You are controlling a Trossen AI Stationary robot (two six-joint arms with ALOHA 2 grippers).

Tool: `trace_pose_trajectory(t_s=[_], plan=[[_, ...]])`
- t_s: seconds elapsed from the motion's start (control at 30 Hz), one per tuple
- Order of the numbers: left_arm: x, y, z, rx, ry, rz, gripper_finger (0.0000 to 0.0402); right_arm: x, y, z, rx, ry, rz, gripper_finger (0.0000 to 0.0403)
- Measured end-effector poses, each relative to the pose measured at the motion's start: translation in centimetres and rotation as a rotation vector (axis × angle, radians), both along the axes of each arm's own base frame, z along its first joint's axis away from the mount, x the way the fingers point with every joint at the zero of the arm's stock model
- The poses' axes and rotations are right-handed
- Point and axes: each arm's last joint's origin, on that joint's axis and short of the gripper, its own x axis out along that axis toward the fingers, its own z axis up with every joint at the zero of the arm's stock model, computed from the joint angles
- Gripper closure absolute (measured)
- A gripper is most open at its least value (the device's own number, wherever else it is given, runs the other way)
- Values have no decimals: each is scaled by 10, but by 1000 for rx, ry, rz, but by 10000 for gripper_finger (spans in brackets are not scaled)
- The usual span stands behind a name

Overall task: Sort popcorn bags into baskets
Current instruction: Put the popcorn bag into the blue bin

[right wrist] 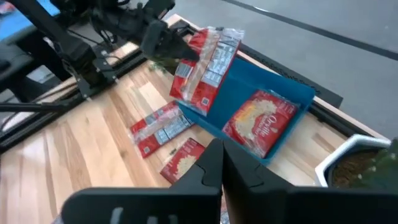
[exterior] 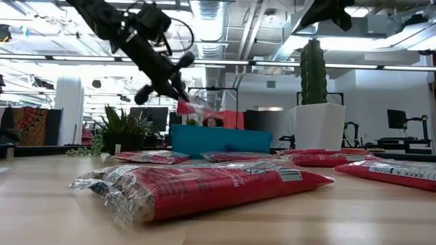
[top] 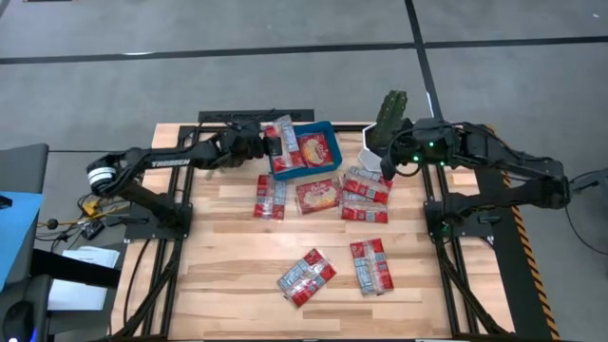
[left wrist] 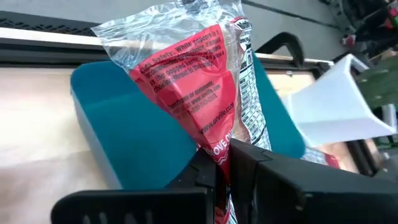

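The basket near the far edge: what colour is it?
Blue, leaning teal. The basket shows best in the right wrist view, with one popcorn bag lying inside.

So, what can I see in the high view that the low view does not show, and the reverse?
Only the high view shows inside the blue bin, where one popcorn bag already lies, and shows the right gripper shut, high over the bags by the white pot.

Only the low view shows that the held bag hangs in the air above the bin's wall, and the room behind the table.

Both show the left gripper shut on that bag at the bin, the cactus, and loose bags lying flat on the table.
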Motion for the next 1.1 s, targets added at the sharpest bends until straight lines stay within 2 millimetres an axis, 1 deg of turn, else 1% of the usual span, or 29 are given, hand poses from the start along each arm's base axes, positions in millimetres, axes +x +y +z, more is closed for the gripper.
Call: trace_pose_trajectory(t_s=[0.07,0.17,0.33,0.47,0.53,0.6,0.73,0.83,0.9,0.97,1.1], plan=[[4,6,-10,-11,15,-15,401,1,0,-2,6,12,-2,372],[9,10,-24,-26,53,-37,401,5,-1,-4,10,28,-2,364],[13,12,-37,-51,91,-44,397,8,-2,-6,6,42,1,369],[12,15,-40,-45,110,-16,370,7,-4,-6,1,44,-6,377],[10,18,-40,-50,106,-11,363,8,-4,-6,1,47,-8,380],[8,22,-40,-55,107,-16,366,7,-5,-7,1,48,-12,381],[5,27,-40,-54,100,-41,386,7,-5,-6,0,48,-12,376],[6,27,-38,-42,87,-63,387,7,-5,-6,0,48,-11,369],[6,27,-38,-41,90,-65,378,7,-5,-6,0,48,-11,366],[7,26,-39,-40,98,-65,361,7,-5,-6,0,48,-11,365],[7,25,-39,-37,102,-65,310,7,-5,-6,0,48,-11,368]])
